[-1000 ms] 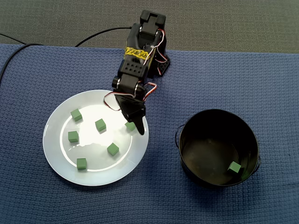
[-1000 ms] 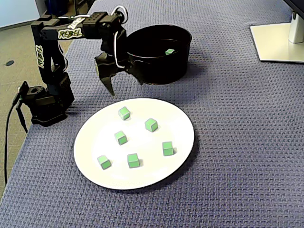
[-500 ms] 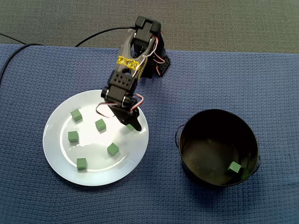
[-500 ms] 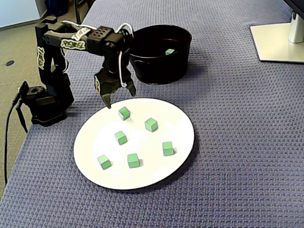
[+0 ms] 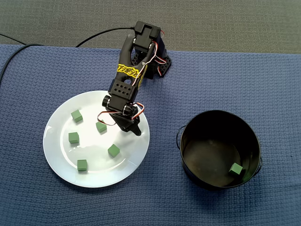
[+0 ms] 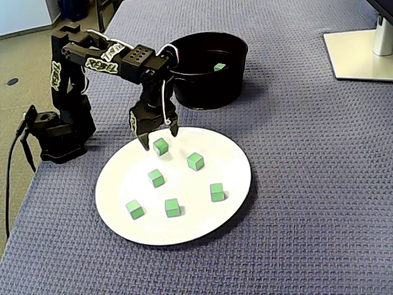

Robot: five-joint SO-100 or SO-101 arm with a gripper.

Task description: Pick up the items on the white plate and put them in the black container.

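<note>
A white plate (image 5: pixel 56 155) (image 6: pixel 233 160) lies on a blue mat and carries several small green cubes, among them one (image 5: pixel 101 127) near the middle. My gripper (image 5: pixel 130 126) (image 6: pixel 160 139) hangs open low over the plate's edge nearest the arm base. Its two fingers straddle the nearest cube (image 6: pixel 161 146), which the gripper hides in the top-down fixed view. The cube looks untouched between the fingertips. The black container (image 5: pixel 188 136) (image 6: pixel 202 92) stands beside the plate with one green cube (image 5: pixel 236 168) (image 6: pixel 219 66) inside.
The arm's base (image 5: pixel 157 63) (image 6: pixel 58 132) stands at the mat's edge, with cables (image 5: pixel 99 35) running off behind it. A grey monitor stand (image 6: pixel 362 52) sits at the far corner. The mat's edge drops to the floor by the base.
The gripper has shifted slightly over the plate and come down, its open fingers now around the nearest cube. No cube has moved.
</note>
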